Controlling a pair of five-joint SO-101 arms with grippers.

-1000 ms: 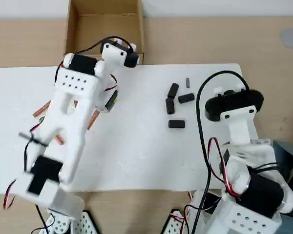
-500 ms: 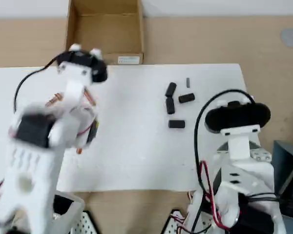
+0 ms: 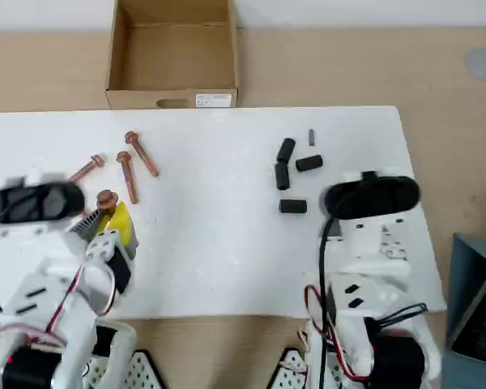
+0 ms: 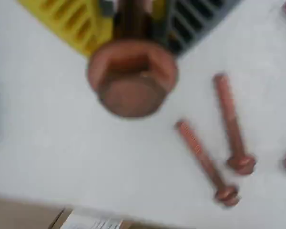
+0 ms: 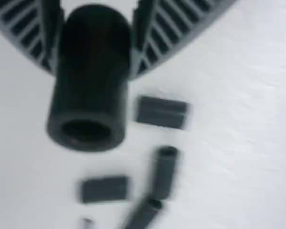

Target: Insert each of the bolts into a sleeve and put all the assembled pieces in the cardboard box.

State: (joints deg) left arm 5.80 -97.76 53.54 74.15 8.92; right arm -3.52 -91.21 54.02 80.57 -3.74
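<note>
Items held: copper bolt, hex flange head; black sleeve, plain tube with an open bore.
The left gripper pinches the bolt's shank over the white board's left side. The right gripper clasps the sleeve near four loose sleeves. Four loose bolts lie well apart from these, with broad board between. The cardboard box stands open-topped just beyond the board's far edge.

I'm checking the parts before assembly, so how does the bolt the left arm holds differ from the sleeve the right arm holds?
The bolt is copper; the sleeve is black. The bolt ends in a wide solid head; the sleeve ends in an open hole. Both are clamped between an arm's jaws over the white board.
</note>
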